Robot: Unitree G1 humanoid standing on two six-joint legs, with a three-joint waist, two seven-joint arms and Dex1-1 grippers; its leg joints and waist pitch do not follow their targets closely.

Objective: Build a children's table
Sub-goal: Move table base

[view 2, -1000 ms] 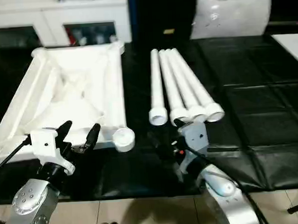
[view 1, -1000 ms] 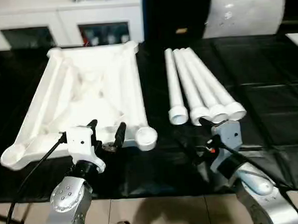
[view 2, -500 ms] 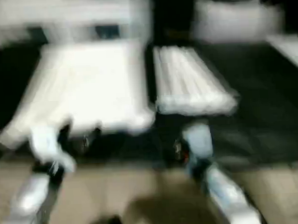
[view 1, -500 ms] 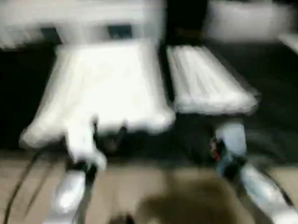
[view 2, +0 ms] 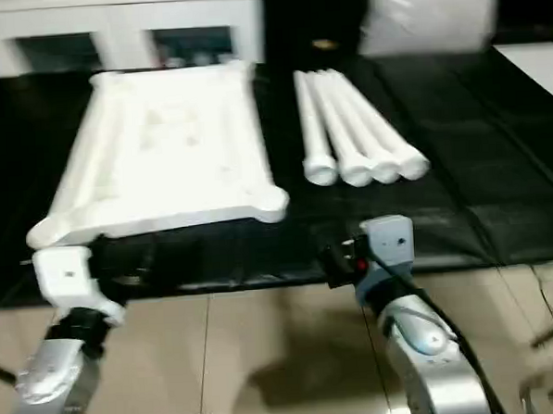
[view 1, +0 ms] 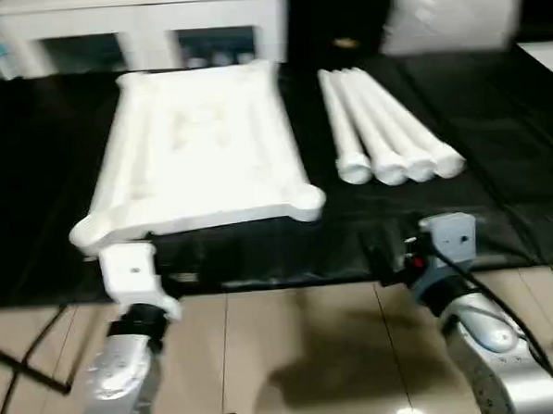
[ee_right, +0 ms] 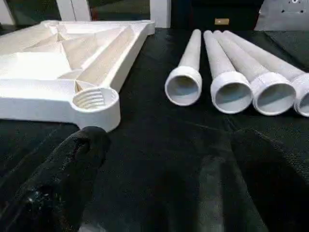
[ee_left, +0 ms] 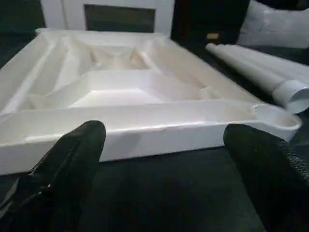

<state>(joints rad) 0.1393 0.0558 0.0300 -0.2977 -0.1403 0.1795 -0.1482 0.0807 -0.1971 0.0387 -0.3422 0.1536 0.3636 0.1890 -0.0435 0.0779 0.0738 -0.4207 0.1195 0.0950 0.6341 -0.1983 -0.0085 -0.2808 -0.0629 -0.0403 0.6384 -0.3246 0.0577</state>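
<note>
Table top (view 1: 200,155) lies ribbed side up at the bench's (view 1: 500,223) near-left edge; four legs (view 1: 388,132) lie just beside it. Left gripper (ee_left: 169,159) and right gripper (ee_right: 178,164) are spread, empty, at the near edge.

Four legs (view 1: 384,127) lie right of the tabletop (view 1: 199,151).

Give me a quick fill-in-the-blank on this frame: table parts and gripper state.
1. The number of white legs lying side by side on the black sheet is ____.
2. The table top lies with its ribbed underside facing ____.
3. The left gripper and the right gripper both have their fingers ____.
4. The legs lie on the robot's ____ side of the table top.

Missing words: four; up; open; right
</note>
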